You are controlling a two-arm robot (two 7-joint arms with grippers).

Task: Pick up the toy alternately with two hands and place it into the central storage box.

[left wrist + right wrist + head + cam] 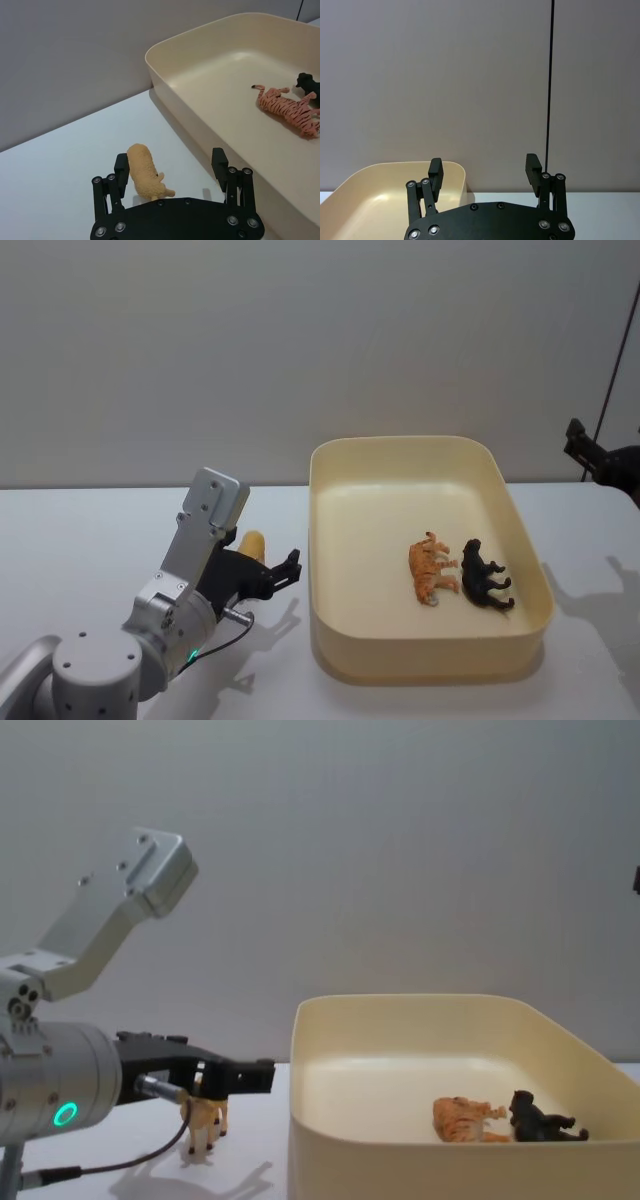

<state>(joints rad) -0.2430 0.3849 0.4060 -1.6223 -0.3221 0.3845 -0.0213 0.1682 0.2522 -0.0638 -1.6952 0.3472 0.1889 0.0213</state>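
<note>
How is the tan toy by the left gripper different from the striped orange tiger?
The tan toy stands upright on the table outside the storage box; the orange tiger lies on its side inside the box. The tan toy is plain, the tiger striped. The left gripper has open jaws around the tan toy. Both are small animal figures.

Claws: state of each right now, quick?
Left claw: open, fingers either side of the tan toy animal on the table, not gripping it.
Right claw: open, holding nothing, raised beside the storage box.

Tan toy (252, 541) behind left claw (285, 570)
</note>
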